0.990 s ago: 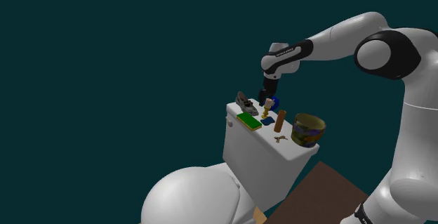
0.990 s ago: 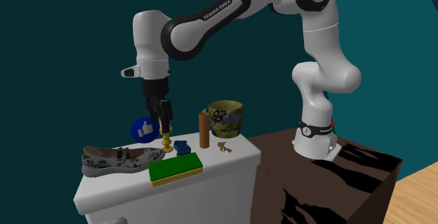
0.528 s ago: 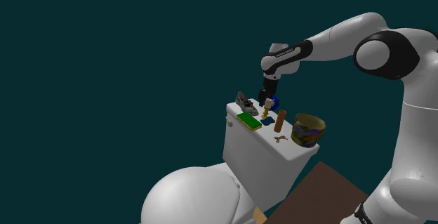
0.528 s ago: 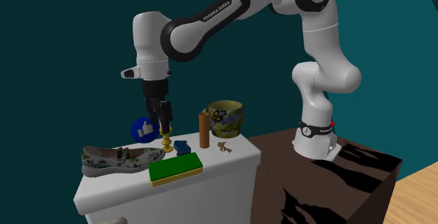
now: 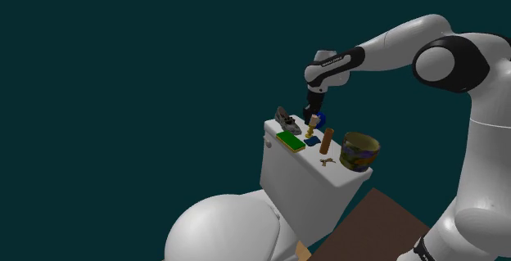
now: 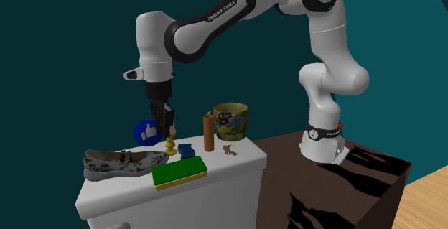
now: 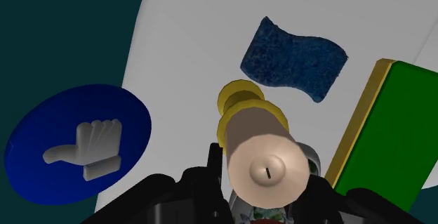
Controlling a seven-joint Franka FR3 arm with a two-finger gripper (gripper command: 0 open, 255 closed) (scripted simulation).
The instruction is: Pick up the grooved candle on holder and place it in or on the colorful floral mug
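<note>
Your claw (image 6: pixel 166 125) is pinched narrowly on the pale candle (image 7: pixel 268 161), high on its shaft, likely so the brass holder (image 6: pixel 171 147) comes along underneath. The holder's foot seems to stand on the toilet tank lid (image 6: pixel 230 164), just beside the blue sponge (image 7: pixel 293 57). The floral mug (image 6: pixel 230 122) waits beyond the brown cylinder (image 6: pixel 208 134), so lift high before crossing.

The arm (image 6: pixel 237 1) points straight down, jaws clasping the candle (image 7: pixel 267 166).
</note>
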